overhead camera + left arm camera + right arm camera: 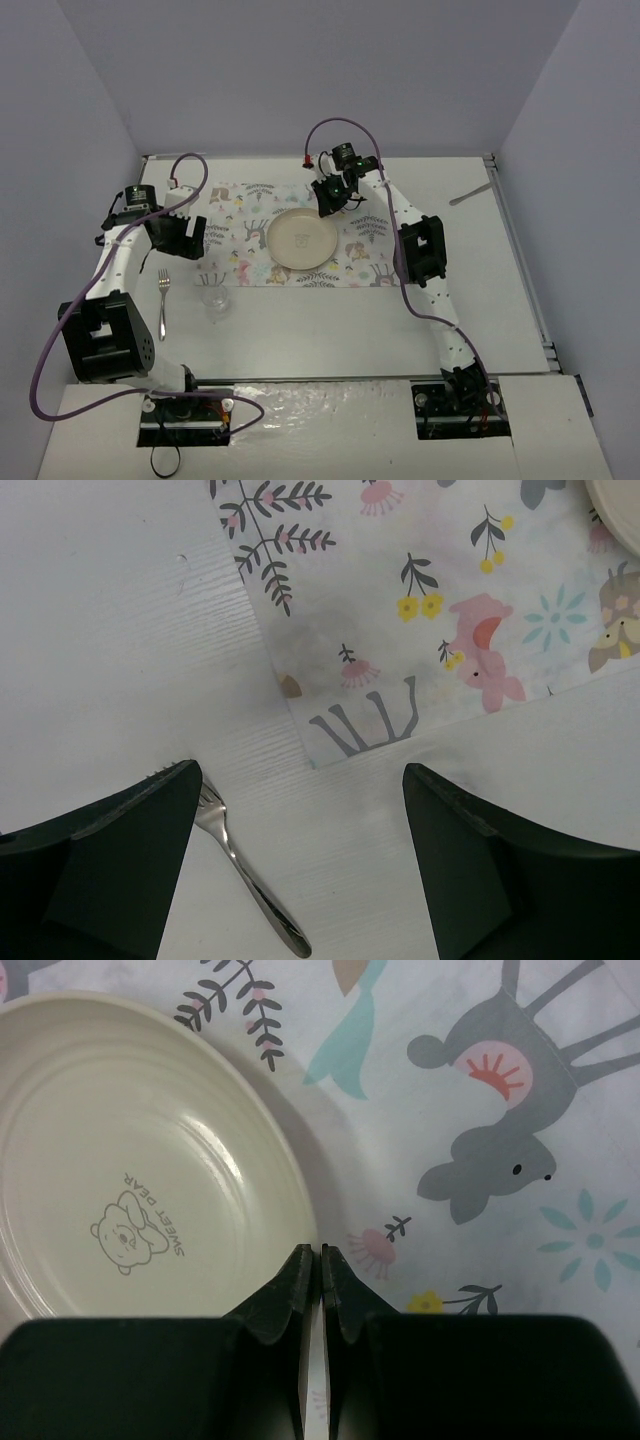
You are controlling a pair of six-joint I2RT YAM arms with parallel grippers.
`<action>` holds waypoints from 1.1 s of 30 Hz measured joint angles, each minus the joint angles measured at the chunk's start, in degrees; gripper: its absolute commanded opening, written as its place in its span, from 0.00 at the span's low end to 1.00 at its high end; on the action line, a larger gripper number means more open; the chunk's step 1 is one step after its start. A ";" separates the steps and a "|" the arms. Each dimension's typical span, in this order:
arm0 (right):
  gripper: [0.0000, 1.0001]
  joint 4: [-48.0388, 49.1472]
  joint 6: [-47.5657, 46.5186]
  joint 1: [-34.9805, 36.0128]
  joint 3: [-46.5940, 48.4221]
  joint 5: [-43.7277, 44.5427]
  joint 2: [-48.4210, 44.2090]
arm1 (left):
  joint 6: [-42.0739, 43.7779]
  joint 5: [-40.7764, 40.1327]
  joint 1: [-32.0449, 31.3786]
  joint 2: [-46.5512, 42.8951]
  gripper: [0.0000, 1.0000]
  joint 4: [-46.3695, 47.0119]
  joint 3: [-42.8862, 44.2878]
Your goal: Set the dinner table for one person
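I see left gripper (300, 780) wide open, empty, over dinner table (340, 330) near its left edge, by the fork (250, 890). Right gripper (320, 1255) closed, holding the plate (130, 1160) by its rim on the cloth (450, 1060), mid-table.

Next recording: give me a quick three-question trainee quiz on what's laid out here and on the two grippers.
1. True or false: the plate sits on the printed cloth.
2. Which one is shut? A) left gripper B) right gripper
3. Fill in: the fork lies on the bare table, and just to its right in the top view stands a clear ____.
Key: 1 true; 2 B; 3 glass.
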 measured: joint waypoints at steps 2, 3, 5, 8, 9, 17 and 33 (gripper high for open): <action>0.00 0.14 0.00 0.00 -0.16 -0.86 -0.25 | 0.01 0.09 0.00 0.00 0.79 0.18 -0.18; 0.00 0.16 0.00 0.00 -0.34 -1.20 -0.54 | 0.02 0.09 0.00 0.00 0.79 0.21 -0.25; 0.00 0.18 0.00 0.00 -0.69 -1.86 -1.14 | 0.03 0.09 0.00 0.00 0.79 0.27 -0.38; 0.00 0.36 0.02 -0.10 -0.75 -2.16 -2.04 | 0.01 0.13 -0.02 0.00 0.79 0.34 -0.41; 0.00 0.48 0.04 -0.20 -0.75 -2.30 -2.26 | 0.01 0.16 -0.01 0.00 0.79 0.39 -0.42; 0.00 1.03 0.12 -0.92 -0.75 -2.62 -2.72 | 0.03 0.33 0.00 0.00 0.79 0.90 -1.58; 1.00 3.62 3.41 -4.21 0.43 -0.75 -2.40 | -0.01 1.43 0.00 0.00 0.79 1.66 -1.70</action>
